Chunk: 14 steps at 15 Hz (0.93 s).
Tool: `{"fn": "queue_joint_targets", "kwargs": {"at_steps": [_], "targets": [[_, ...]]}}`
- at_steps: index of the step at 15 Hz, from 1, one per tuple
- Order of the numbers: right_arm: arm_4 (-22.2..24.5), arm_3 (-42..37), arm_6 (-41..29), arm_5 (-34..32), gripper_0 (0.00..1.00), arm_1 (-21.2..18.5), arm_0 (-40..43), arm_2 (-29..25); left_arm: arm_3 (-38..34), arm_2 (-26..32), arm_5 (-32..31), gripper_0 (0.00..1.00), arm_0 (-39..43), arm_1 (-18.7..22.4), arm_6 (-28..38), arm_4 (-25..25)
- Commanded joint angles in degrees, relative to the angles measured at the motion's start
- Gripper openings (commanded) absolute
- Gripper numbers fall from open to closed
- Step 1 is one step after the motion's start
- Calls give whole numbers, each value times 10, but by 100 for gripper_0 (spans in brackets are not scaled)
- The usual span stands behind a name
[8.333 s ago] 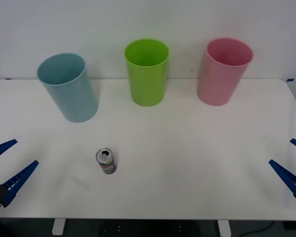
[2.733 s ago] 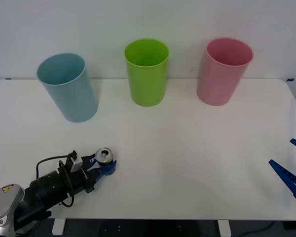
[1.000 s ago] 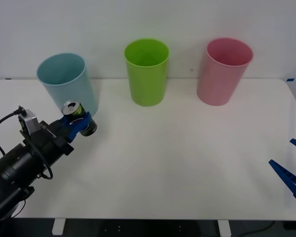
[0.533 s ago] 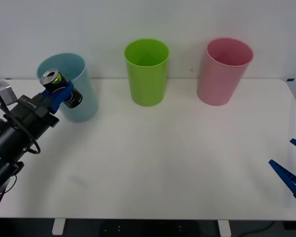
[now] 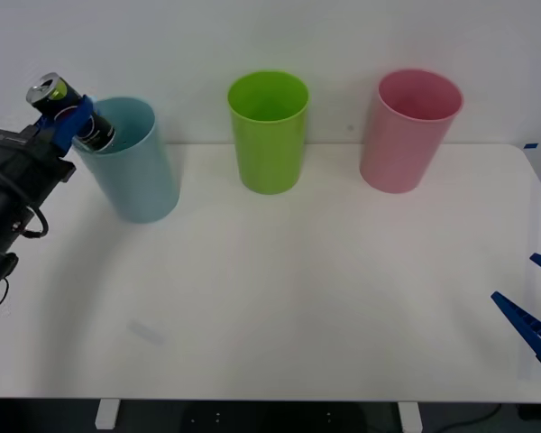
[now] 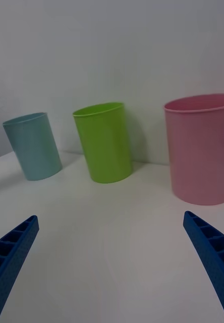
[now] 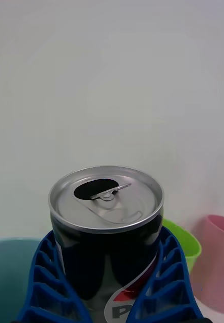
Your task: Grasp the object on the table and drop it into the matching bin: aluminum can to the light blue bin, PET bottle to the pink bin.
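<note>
Left gripper [image 5: 72,122] raised at the far left, blue fingers [image 7: 46,272] clamped around the aluminum can [image 5: 65,110]. Can held tilted, silver lid with open pull-tab mouth uppermost, lower end overlapping the rim of the light blue bin [image 5: 131,167] directly beneath and just beyond the fingertips. Lime green bin [image 5: 269,131] farther off to that gripper's right, pink bin [image 5: 406,131] beyond it, all three upright along the back of the white table [image 5: 325,289]. Right gripper [image 5: 532,302] parked low at the table's near right edge, fingers spread wide, gripping nothing, well apart from the can.
</note>
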Motion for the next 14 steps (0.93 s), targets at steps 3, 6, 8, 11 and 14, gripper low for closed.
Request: {"fn": "queue_joint_targets", "kwargs": {"at_steps": [3, 6, 8, 11, 14], "targets": [[0, 0, 0, 0, 100, 0, 0, 0, 0, -2, 74, 1, -19, 1, 0, -54], [0, 0, 0, 0, 100, 0, 0, 0, 10, 0, 100, 1, -38, 1, -4, -84], [0, 0, 0, 0, 100, 0, 0, 0, 31, 4, 106, 1, -56, 4, -15, -120], [0, 0, 0, 0, 100, 0, 0, 0, 70, 2, 105, 1, -85, 22, -43, -153], [0, 0, 0, 0, 100, 0, 0, 0, 110, -10, 102, 1, -118, 45, -39, -170]]}}
